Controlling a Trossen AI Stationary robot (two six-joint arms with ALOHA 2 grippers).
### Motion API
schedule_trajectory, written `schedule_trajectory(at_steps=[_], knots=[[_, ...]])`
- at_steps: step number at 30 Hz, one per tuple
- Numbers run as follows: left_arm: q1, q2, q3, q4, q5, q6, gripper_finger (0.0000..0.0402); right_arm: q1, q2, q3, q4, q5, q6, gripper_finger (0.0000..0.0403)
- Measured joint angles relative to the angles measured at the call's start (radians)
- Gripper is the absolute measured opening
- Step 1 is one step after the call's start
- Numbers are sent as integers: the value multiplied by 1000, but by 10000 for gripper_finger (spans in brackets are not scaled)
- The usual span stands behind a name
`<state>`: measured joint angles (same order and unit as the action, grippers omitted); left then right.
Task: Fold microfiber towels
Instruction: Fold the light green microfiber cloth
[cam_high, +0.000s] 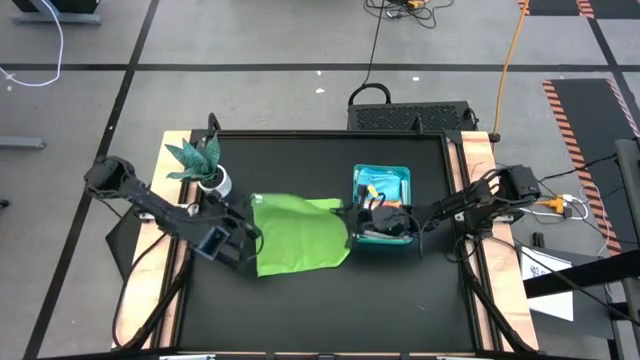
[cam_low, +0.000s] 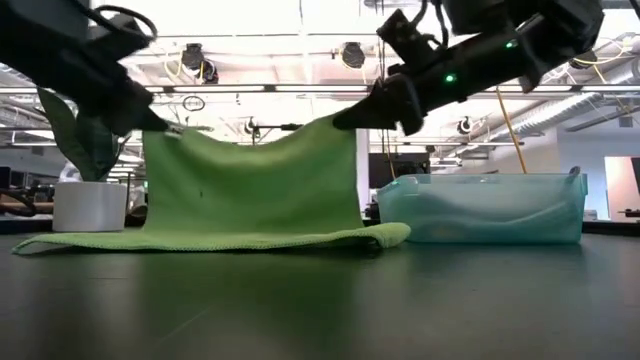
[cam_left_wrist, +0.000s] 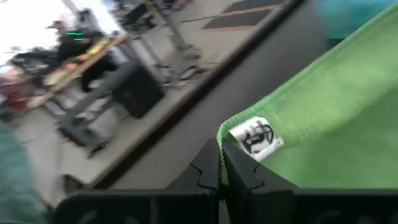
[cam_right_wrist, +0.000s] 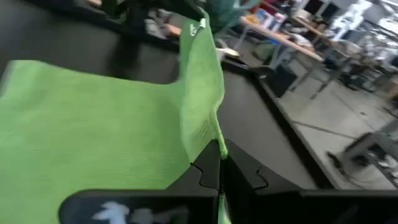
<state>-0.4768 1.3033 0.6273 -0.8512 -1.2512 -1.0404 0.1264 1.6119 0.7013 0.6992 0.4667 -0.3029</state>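
Observation:
A lime green microfiber towel (cam_high: 300, 240) hangs like a curtain between my two grippers in the low view (cam_low: 250, 180). Its lower part (cam_low: 210, 240) lies flat on the black table. My left gripper (cam_low: 168, 128) is shut on the towel's upper left corner. My right gripper (cam_low: 342, 120) is shut on the upper right corner. In the high view the left gripper (cam_high: 243, 238) and the right gripper (cam_high: 352, 222) stand at the towel's two sides. My left gripper pinches the towel's corner (cam_left_wrist: 225, 144) between its two fingers, right beside the white label (cam_left_wrist: 258, 138). It comes roughly level from the table's left. That corner is lifted and the cloth hangs below it. My right gripper pinches the towel's other upper corner (cam_right_wrist: 217, 144) between its two fingers, coming roughly level from the table's right. The upper edge (cam_low: 262, 135) sags a little between the two holds, and the lower part rests on the table.
A teal plastic tray (cam_high: 400, 178) with things in it stands just right of the towel, under my right arm. A small green plant in a white pot (cam_high: 212, 178) stands at the far left, close to my left arm. Bare black table lies toward the near edge.

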Motion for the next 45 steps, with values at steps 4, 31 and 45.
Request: schedule_trajectory(at_steps=[4, 31, 45], knots=[[-110, 0, 0, 90, 84, 5, 4, 50, 0, 0, -5, 2, -11, 0], [345, 1, -243, 538, -111, -3, 107, -344, 190, 26, 273, 47, -15, 51], [292, -13, -218, 982, 339, 362, 231, -5, -32, 29, -70, 224, 115, 135]])
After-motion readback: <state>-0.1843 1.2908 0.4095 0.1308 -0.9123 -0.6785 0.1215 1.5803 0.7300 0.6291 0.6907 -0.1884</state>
